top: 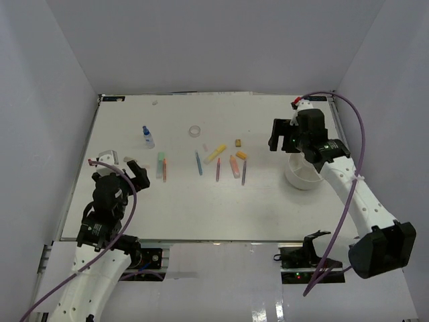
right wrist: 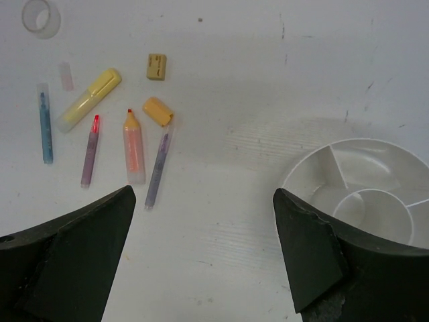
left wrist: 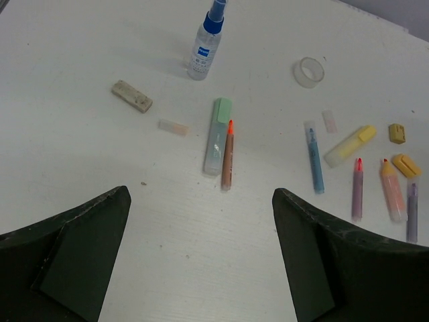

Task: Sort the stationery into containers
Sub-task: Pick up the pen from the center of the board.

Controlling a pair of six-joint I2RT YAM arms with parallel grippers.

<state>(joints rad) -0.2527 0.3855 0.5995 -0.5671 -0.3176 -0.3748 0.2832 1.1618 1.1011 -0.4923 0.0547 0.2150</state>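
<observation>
The stationery lies loose mid-table: a blue-capped bottle [top: 147,137], clear tape ring [top: 195,130], green highlighter [top: 160,164], blue pen [top: 198,163], yellow highlighter [top: 215,153], orange highlighter [top: 234,165] and purple pen [top: 244,173]. The round white divided tub [top: 301,176] stands at the right and holds nothing I can see. My left gripper [top: 137,174] is open and empty, left of the green highlighter [left wrist: 217,134] and the orange pen [left wrist: 228,154]. My right gripper [top: 281,141] is open and empty above the table between the pens and the tub [right wrist: 362,194].
A speckled eraser [left wrist: 132,95] and a small clear cap [left wrist: 173,127] lie near the bottle [left wrist: 204,43]. A yellow cap [right wrist: 158,111] and a brass sharpener [right wrist: 156,67] lie by the orange highlighter [right wrist: 133,147]. White walls enclose the table on three sides.
</observation>
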